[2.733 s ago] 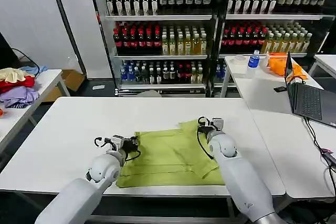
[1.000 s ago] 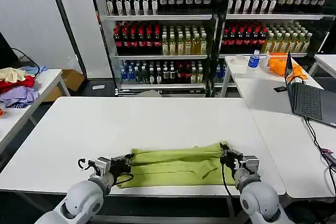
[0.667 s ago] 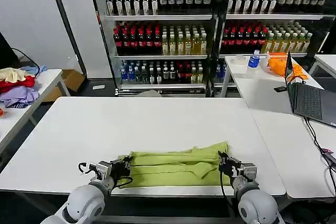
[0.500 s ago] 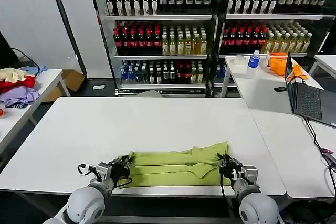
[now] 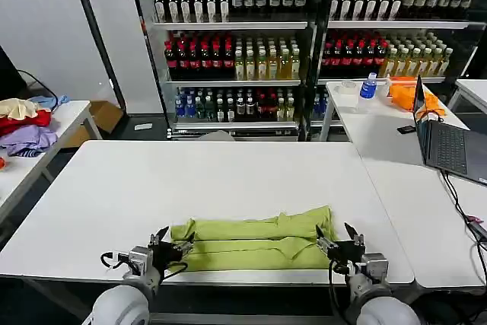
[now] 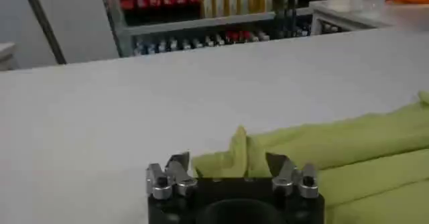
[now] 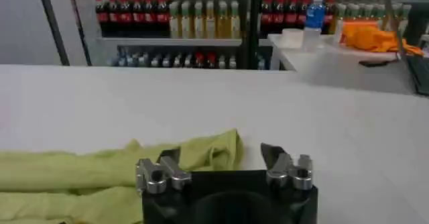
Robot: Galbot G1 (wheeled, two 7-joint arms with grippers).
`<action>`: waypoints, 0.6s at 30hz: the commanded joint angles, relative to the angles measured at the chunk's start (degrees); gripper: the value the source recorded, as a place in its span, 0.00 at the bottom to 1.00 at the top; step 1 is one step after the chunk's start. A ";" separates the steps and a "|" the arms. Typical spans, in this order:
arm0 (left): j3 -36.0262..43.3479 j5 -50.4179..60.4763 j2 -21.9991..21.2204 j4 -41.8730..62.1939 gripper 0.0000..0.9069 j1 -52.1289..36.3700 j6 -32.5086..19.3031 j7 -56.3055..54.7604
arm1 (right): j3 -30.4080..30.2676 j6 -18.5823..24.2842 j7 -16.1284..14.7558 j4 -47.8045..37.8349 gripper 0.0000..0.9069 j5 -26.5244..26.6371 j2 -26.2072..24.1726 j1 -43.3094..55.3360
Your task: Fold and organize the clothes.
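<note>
While the folded T-shirt point(image 5: 251, 241) lies on the table point(image 5: 228, 176), left gripper point(image 5: 169, 246) and right gripper point(image 5: 339, 242) flank it, jaws spread.

White table point(image 5: 228, 173) lies bare beyond the folded T-shirt point(image 5: 251, 237) (laptop point(image 5: 449, 142) far right)

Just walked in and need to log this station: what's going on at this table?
A two-armed robot is folding a lime-green T-shirt, which lies as a long folded band near the front edge of the white table. The left end effector is at the shirt's left end and the right end effector at its right end. Both are open and low at the table edge, holding nothing, so the fold looks just released.
</note>
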 commanded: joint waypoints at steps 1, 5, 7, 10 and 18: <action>-1.95 -3.62 -7.41 2.19 0.88 1.51 0.02 -2.23 | 0.52 0.29 -0.09 2.41 1.00 -1.13 0.35 -3.18; -1.51 -4.25 -8.56 4.12 0.27 1.09 -0.27 -2.24 | 0.64 0.32 -0.24 2.52 1.00 -1.18 0.31 -3.49; -1.57 -4.60 -8.81 4.60 0.18 0.98 -0.49 -2.27 | 0.77 0.31 -0.33 2.55 1.00 -1.18 0.22 -3.59; -1.72 -5.17 -8.96 4.30 0.13 1.58 -0.76 -2.14 | 0.79 0.31 -0.46 2.71 1.00 -1.22 0.12 -3.64; -2.33 -6.39 -9.93 4.17 0.07 2.70 -1.73 -1.69 | 0.20 0.33 -0.38 2.41 1.00 -1.32 0.64 -3.36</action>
